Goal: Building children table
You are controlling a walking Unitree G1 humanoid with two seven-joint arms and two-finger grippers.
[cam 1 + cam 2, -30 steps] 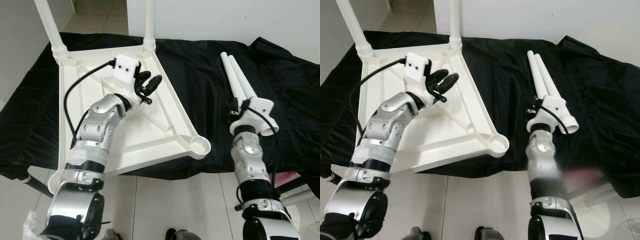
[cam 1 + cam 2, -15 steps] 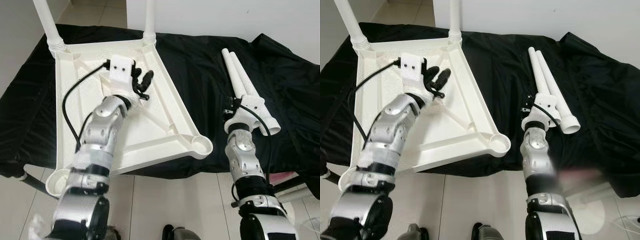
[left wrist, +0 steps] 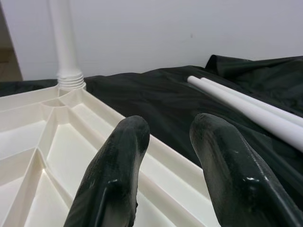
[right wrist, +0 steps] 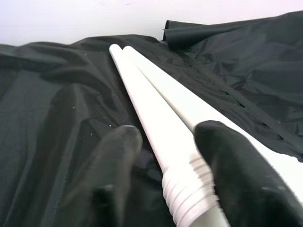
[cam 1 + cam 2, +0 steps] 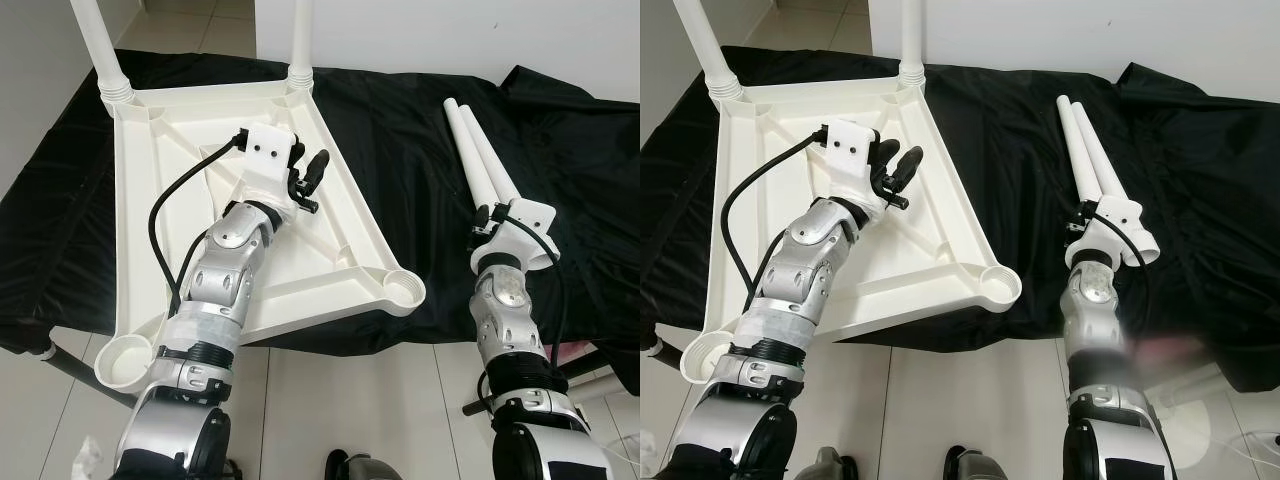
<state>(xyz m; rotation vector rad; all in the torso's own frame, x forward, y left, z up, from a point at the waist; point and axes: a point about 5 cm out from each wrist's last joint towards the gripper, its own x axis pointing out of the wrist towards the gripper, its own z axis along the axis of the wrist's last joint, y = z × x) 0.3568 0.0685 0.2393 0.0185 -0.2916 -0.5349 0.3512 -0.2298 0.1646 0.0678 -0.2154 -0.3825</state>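
The white plastic table top (image 5: pixel 352 222) lies upside down on the black cloth, ribs facing up. Two white legs (image 5: pixel 97 48) (image 5: pixel 300 38) stand screwed into its far corners. Two loose white legs (image 5: pixel 478 155) lie side by side on the cloth to the right. My left gripper (image 5: pixel 306 182) hovers open above the ribbed underside near the right rim, with nothing between its fingers (image 3: pixel 120 156). My right gripper (image 4: pixel 165 146) is open at the near end of the loose legs, its fingers (image 4: pixel 222 161) standing either side of one leg's threaded end (image 4: pixel 189 189).
Round leg sockets sit bare at the near right corner (image 5: pixel 405 292) and near left corner (image 5: pixel 125 360) of the table top. The black cloth (image 5: pixel 400 130) covers the work surface, with its front edge just before my arms. Beyond it are tiled floor and a white wall.
My left gripper has come down a little over the underside. My right gripper has moved slightly right at the legs' near ends.
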